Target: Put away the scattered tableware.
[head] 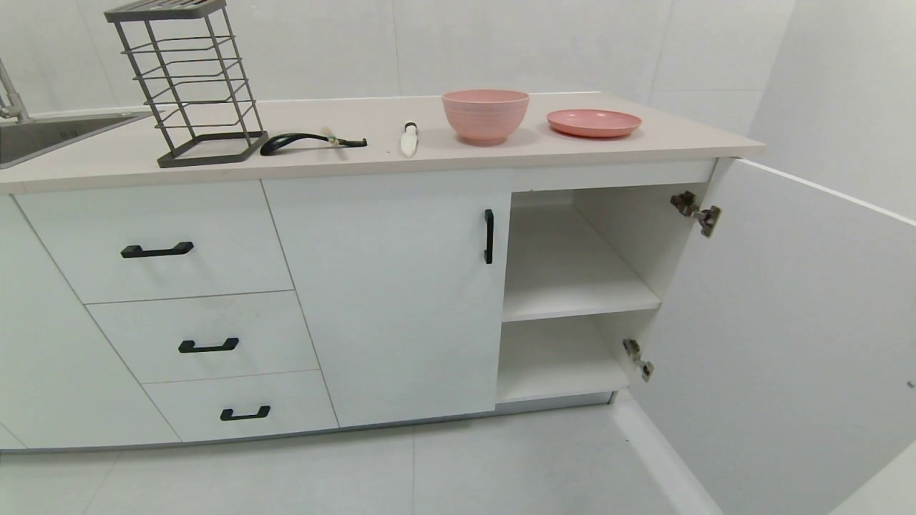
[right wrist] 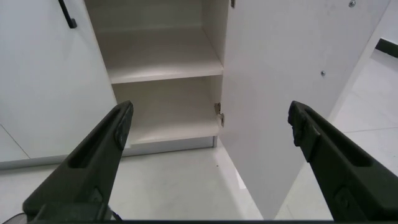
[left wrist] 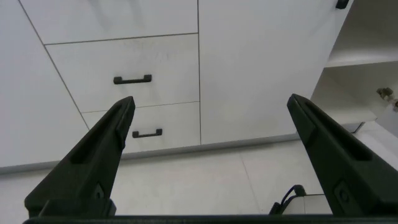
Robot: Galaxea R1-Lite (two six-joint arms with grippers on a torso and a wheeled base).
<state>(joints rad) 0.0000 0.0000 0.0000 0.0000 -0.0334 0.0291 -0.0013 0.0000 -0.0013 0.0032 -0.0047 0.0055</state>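
Observation:
On the beige countertop (head: 343, 161) stand a pink bowl (head: 486, 114) and, to its right, a pink plate (head: 594, 122). A white-bladed knife (head: 408, 138) lies left of the bowl. Farther left, a black ladle (head: 308, 141) lies beside a dark wire rack (head: 193, 79). My left gripper (left wrist: 211, 106) is open, low in front of the lower drawers (left wrist: 124, 71), holding nothing. My right gripper (right wrist: 208, 112) is open too, facing the open cabinet shelves (right wrist: 161, 68), with nothing between its fingers.
The right cabinet door (head: 787, 322) is swung wide open, showing two bare shelves (head: 572, 286). The left door (head: 393, 300) with its black handle is closed. Three drawers (head: 193, 293) sit further left, and a sink (head: 50, 136) occupies the counter's left end. Grey floor tiles (head: 429, 472) lie below.

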